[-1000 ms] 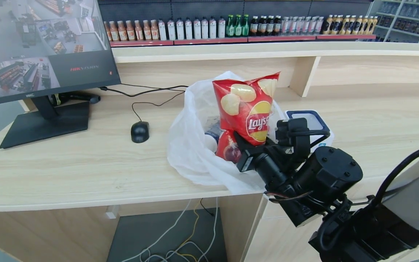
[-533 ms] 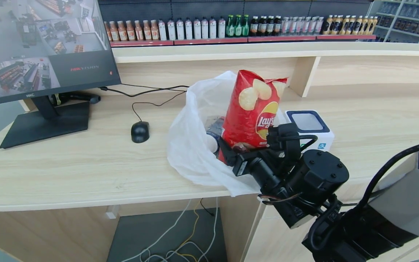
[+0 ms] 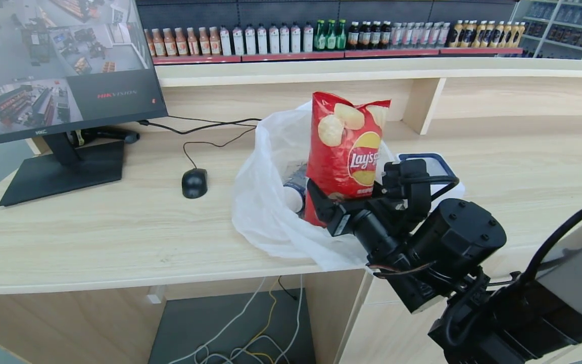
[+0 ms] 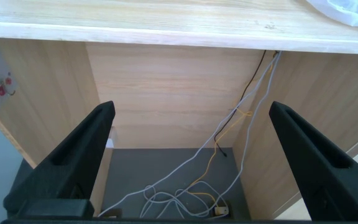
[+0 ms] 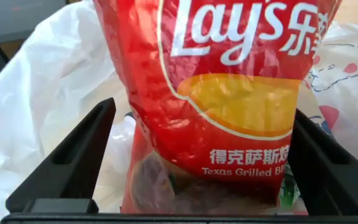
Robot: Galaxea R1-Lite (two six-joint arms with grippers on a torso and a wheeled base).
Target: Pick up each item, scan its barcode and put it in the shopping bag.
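Chips (image 3: pixel 349 146) released by right gripper (image 3: pixel 350 191), upright in bag (image 3: pixel 265 202): bagging step. Next calls for pulling the right gripper away. Left gripper (image 4: pixel 191 162) spread wide, empty.

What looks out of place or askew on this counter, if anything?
The chips bag stands upright, most of it above the mouth of the shopping bag, with the right gripper open around its lower end. The shopping bag's front fold hangs slightly over the front edge of the counter. Nothing looks spilled or torn.
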